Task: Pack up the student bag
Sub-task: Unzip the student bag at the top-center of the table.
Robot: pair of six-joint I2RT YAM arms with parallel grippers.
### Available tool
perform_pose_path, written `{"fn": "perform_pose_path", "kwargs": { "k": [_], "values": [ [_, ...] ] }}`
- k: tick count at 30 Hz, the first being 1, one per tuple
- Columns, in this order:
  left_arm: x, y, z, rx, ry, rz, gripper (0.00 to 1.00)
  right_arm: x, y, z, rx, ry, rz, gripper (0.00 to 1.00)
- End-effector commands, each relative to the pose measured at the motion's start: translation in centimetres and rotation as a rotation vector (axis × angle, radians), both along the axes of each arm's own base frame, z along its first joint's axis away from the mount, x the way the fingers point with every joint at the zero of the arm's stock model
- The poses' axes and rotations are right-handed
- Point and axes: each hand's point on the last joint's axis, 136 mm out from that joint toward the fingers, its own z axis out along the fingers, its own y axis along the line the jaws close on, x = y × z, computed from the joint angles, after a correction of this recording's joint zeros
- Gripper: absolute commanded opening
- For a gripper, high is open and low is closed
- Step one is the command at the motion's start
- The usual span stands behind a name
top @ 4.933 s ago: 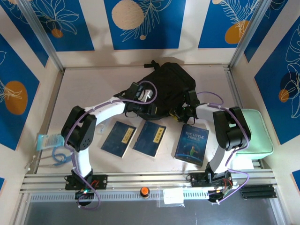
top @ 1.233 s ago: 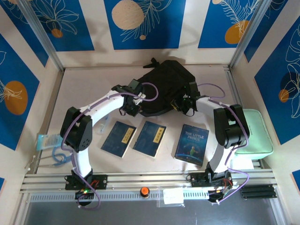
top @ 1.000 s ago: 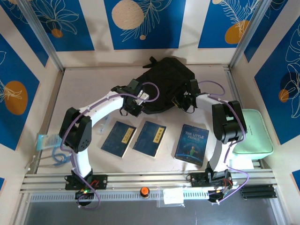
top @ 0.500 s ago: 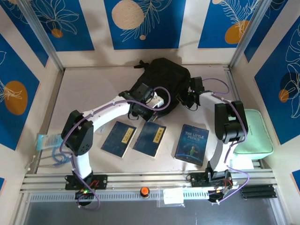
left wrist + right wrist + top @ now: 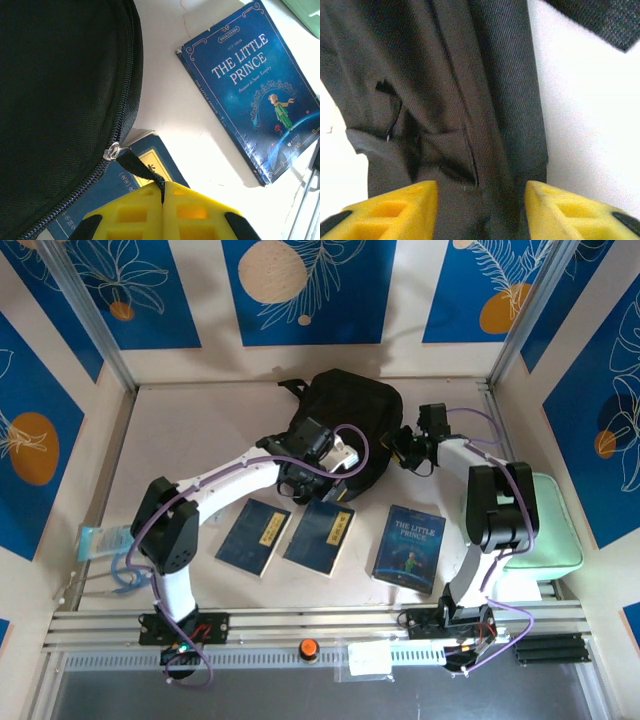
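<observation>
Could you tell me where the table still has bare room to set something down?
Widest bare table is far left, between the wall rail and the student bag. A smaller patch fills the far right corner. Crowded: the row of books up front, and the left hand and right hand at the bag.

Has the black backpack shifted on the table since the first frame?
Yes. The backpack has slid left, away from the table's right edge, and turned, its top loop swinging left.
</observation>
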Motion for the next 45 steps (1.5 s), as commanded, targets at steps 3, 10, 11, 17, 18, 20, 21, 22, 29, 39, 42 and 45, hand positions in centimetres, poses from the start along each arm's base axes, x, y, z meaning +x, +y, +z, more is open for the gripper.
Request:
{"fn": "perform_pose_path", "kwargs": {
  "k": [3, 10, 11, 17, 18, 20, 21, 22, 29, 39, 42, 45],
  "values": [
    [0.7, -1.2, 0.1, -0.011, -0.011, -0.004, 0.00, -5.4, 2.6, 1.6, 0.145, 0.064, 0.035, 0.67],
    [0.8, -0.8, 0.1, 0.013, -0.025, -0.010, 0.00, -9.9, 6.2, 0.6, 0.199, 0.162, 0.006, 0.77],
    [0.8, -0.7, 0.0, 0.018, -0.025, -0.009, 0.00, -10.0, 6.5, 0.3, 0.198, 0.171, -0.003, 0.77],
    [0.6, -0.4, -0.4, 0.030, -0.016, -0.004, 0.00, -9.4, 7.7, -0.6, 0.251, 0.212, -0.024, 0.73],
    [0.5, -0.4, -0.4, 0.033, -0.015, -0.004, 0.00, -9.3, 7.8, -0.6, 0.254, 0.215, -0.024, 0.71],
    [0.6, -0.2, -0.5, 0.039, -0.016, -0.001, 0.00, -9.2, 8.0, -0.9, 0.250, 0.222, -0.028, 0.65],
    [0.6, -0.2, -0.5, 0.042, -0.016, 0.001, 0.00, -9.3, 8.1, -1.1, 0.247, 0.225, -0.030, 0.63],
    [0.6, -0.2, -0.5, 0.045, -0.017, 0.000, 0.00, -9.3, 8.1, -1.2, 0.241, 0.227, -0.033, 0.62],
    [1.1, 0.7, -0.6, 0.111, -0.043, -0.002, 0.00, -9.7, 7.7, -2.4, 0.208, 0.260, -0.054, 0.40],
    [2.3, 5.2, -1.4, 0.309, -0.150, 0.045, 0.00, -9.3, 6.2, -1.6, 0.076, 0.185, -0.053, 0.18],
    [2.6, 7.2, -1.9, 0.369, -0.165, 0.071, 0.00, -9.3, 5.9, -1.5, 0.060, 0.177, -0.062, 0.17],
    [3.1, 8.8, -2.2, 0.409, -0.181, 0.102, 0.00, -9.3, 5.7, -1.5, 0.054, 0.170, -0.068, 0.17]
  ]
}}
